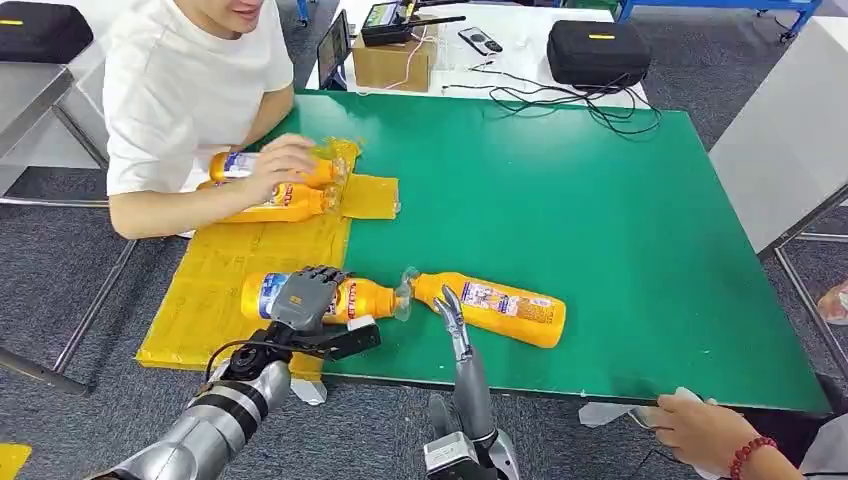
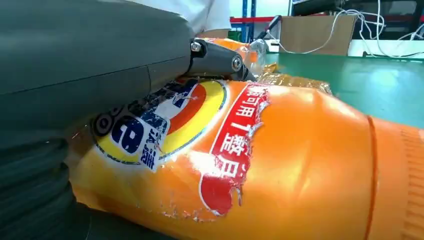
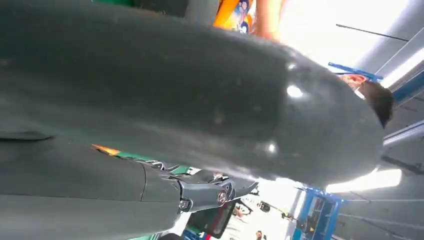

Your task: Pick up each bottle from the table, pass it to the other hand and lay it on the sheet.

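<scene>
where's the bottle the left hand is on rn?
Head view: bottle lies under the left hand at the yellow sheet's near right edge, cap toward another bottle.

A green table (image 1: 600,220) stands on grey carpet (image 1: 60,290), white tables (image 1: 520,40) behind.

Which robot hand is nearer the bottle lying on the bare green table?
Right. The right robot hand is right beside that bottle, fingers by its neck end. The left robot hand is further off, gripping another bottle at the edge of the yellow sheet.
</scene>
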Robot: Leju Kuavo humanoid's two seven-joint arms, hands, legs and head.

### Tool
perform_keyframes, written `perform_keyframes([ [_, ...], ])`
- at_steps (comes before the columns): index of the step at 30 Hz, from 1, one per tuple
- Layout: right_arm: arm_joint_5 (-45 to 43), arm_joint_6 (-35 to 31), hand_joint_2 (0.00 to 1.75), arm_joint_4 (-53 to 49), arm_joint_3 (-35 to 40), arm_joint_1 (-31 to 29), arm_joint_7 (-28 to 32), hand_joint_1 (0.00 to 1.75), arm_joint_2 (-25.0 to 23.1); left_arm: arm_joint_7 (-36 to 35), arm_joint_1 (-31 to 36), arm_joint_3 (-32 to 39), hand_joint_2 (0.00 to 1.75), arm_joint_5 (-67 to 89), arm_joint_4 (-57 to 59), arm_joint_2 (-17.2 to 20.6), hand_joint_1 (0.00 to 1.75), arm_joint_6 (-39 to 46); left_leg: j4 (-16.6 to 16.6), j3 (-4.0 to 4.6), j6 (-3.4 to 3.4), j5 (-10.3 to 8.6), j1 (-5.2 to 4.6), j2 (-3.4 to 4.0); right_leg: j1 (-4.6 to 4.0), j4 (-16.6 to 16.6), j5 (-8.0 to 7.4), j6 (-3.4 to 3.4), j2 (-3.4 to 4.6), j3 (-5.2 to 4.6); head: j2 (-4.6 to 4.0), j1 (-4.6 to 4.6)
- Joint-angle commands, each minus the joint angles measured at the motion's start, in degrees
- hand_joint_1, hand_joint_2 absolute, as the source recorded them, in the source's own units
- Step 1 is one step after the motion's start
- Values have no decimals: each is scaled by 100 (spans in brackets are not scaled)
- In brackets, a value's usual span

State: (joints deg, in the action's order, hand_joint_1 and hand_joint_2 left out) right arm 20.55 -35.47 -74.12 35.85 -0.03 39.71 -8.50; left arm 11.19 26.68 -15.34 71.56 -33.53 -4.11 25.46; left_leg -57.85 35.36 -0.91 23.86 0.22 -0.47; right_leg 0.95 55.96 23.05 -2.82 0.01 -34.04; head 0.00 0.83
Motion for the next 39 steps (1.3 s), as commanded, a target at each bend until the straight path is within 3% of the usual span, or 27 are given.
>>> perform_keyframes([
  [1, 18, 12, 0, 223, -169, -132, 29, 0, 82, -79, 193, -225, 175, 51, 884, 132, 44, -329, 6, -20, 2, 3, 1, 12, -2, -6, -1, 8, 10, 17, 0, 0],
  [2, 20, 10, 0, 222, -181, -131, 29, 0, 81, -75, 197, -232, 175, 60, 880, 127, 9, -329, 7, -24, 4, 4, 2, 16, -3, -7, -1, 11, 12, 19, 0, 0],
  [3, 33, 43, 0, 213, -244, -128, 29, 0, 81, -32, 214, -183, 0, -3, 884, 89, 0, -472, 7, -24, 3, 2, 0, 11, -1, -7, -1, 9, 8, 21, 0, 0],
  [15, 65, -30, 0, 6, -506, -14, 29, 0, 204, 813, 85, -227, 0, -486, 303, 373, 0, -1735, 6, -39, 0, -4, -4, -18, 3, -5, 5, 7, -2, 48, 0, 0],
  [23, 40, -187, 0, 47, -484, -34, 29, 0, 310, 1449, -814, -360, 0, -2102, -2018, 798, 0, -2569, 7, -45, 4, -2, -3, -9, 1, -7, 8, 23, 7, 46, 0, 0],
  [26, 63, -231, 0, 55, -473, -18, 29, 0, 325, 1618, -1191, -100, 0, -2856, -3054, 542, 0, -2325, 3, -43, 4, 2, -1, -9, -1, -5, 6, 12, 7, 45, 0, 0],
  [28, 183, -232, 0, 39, -494, 31, 29, 0, 293, 1823, -1444, 112, 0, -3247, -3887, 119, 0, -1582, 1, -25, 2, -4, -2, -24, 1, -2, 7, 8, -10, 32, 0, -2],
  [29, 240, -206, 0, 18, -530, 65, 29, 0, 259, 1655, -1477, 20, 175, -3226, -4129, 96, 0, -1591, -5, -19, 2, 3, 1, -25, -1, 0, 13, 10, -14, 28, 0, 0],
  [30, 401, -210, 0, 22, -570, 85, 29, 0, 224, 1800, -1538, 153, 175, -3486, -4421, -121, 0, -1101, -8, 1, 1, -1, -1, -37, 0, 2, 12, 8, -25, 10, 0, 0],
  [37, 456, -170, 0, 27, -622, 83, 29, 0, 181, 1723, -1533, 112, 175, -3516, -4486, -69, 0, -1092, -3, 21, 3, 2, -3, -22, 2, -1, 9, 7, -9, -11, 0, -2],
  [38, 456, -170, 0, 27, -622, 83, 29, 0, 181, 1723, -1533, 112, 175, -3516, -4486, -69, 0, -1092, -7, -6, 9, 20, 1, -11, -4, 4, 25, 20, -3, 12, 0, 0],
  [39, 571, -209, 0, 33, -620, 79, 29, 0, 192, 2016, -1557, 293, 175, -3844, -4534, -228, 0, -834, -3, 19, 5, 6, -3, -20, 1, -1, 10, 9, -8, -11, 0, 0],
])
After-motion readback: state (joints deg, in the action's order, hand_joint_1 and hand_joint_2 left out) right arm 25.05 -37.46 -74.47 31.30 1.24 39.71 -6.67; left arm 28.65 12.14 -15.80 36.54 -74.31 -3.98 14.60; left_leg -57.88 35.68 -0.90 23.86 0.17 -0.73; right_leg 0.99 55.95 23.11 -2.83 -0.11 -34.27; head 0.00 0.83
